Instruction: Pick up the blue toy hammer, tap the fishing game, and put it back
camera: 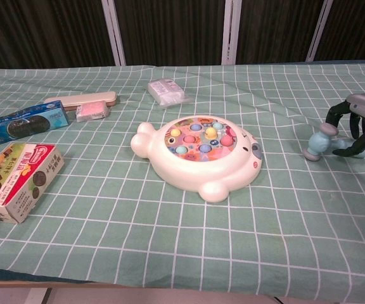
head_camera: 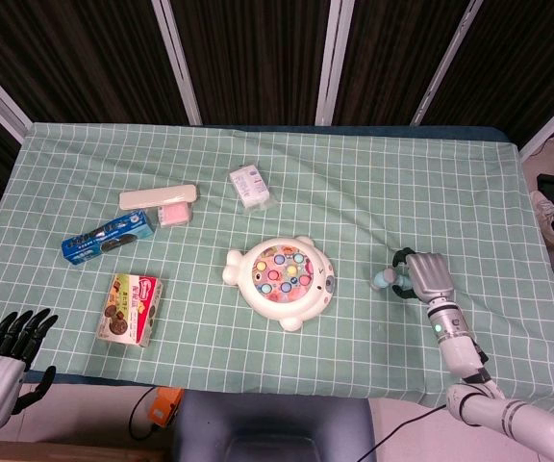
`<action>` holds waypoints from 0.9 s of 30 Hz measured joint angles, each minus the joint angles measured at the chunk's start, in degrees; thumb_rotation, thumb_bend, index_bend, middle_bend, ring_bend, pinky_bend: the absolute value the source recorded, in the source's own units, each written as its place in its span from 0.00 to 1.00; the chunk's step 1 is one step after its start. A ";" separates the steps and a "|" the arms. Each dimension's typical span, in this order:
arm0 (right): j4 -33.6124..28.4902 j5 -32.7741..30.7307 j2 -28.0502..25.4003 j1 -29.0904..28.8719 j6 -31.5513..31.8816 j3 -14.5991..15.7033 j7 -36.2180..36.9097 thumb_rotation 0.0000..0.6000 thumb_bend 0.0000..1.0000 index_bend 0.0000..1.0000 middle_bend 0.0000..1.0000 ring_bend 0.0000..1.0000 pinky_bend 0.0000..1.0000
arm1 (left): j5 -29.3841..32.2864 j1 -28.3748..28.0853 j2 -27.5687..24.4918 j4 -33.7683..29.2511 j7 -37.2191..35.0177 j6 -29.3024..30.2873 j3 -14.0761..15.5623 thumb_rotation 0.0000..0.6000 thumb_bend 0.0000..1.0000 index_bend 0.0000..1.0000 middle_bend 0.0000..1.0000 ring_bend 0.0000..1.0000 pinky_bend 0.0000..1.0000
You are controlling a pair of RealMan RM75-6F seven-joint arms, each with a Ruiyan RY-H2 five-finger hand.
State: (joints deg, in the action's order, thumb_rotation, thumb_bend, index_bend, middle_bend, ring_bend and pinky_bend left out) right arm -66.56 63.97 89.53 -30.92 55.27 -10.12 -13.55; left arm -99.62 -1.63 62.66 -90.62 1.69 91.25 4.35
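Observation:
The blue toy hammer (head_camera: 384, 280) is at the right of the table, its head (camera: 318, 144) tilted and pointing toward the fishing game. My right hand (head_camera: 429, 275) arches over the handle with its fingers (camera: 358, 132) curled loosely around it. The hand hides part of the handle. The white fish-shaped fishing game (head_camera: 282, 272) with coloured fish holes sits in the middle of the table (camera: 201, 152), a short gap left of the hammer. My left hand (head_camera: 3, 358) hangs below the table's front left corner, its fingers apart and holding nothing.
On the left stand a cookie box (head_camera: 131, 309), a blue biscuit pack (head_camera: 108, 238), a beige case (head_camera: 158, 196) and a pink block (head_camera: 173, 213). A white packet (head_camera: 249, 186) lies behind the game. A green checked cloth (head_camera: 354, 192) covers the table.

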 measured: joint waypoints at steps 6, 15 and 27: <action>-0.38 -0.36 -0.21 0.02 0.01 -0.14 -0.32 1.00 0.37 0.55 0.48 0.59 0.63 | -0.07 0.00 -0.05 0.03 -0.11 0.05 0.03 1.00 0.41 0.00 0.06 0.00 0.02; -1.98 0.25 -1.56 0.76 1.17 0.03 0.18 1.00 0.37 0.55 0.47 0.58 0.63 | -0.12 0.01 -0.07 0.06 -0.19 0.09 0.05 1.00 0.41 0.00 0.06 0.00 0.02; -14.29 9.21 -8.63 6.31 11.89 3.35 3.25 1.00 0.37 0.27 0.24 0.28 0.45 | -0.48 0.25 -0.04 0.13 -0.32 0.74 0.11 1.00 0.41 0.00 0.06 0.01 0.02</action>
State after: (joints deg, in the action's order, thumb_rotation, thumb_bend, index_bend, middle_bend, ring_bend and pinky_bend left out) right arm -80.84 73.18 80.90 -24.62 67.17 -6.78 -10.30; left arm -100.10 -1.38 62.62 -90.49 1.37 91.99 4.46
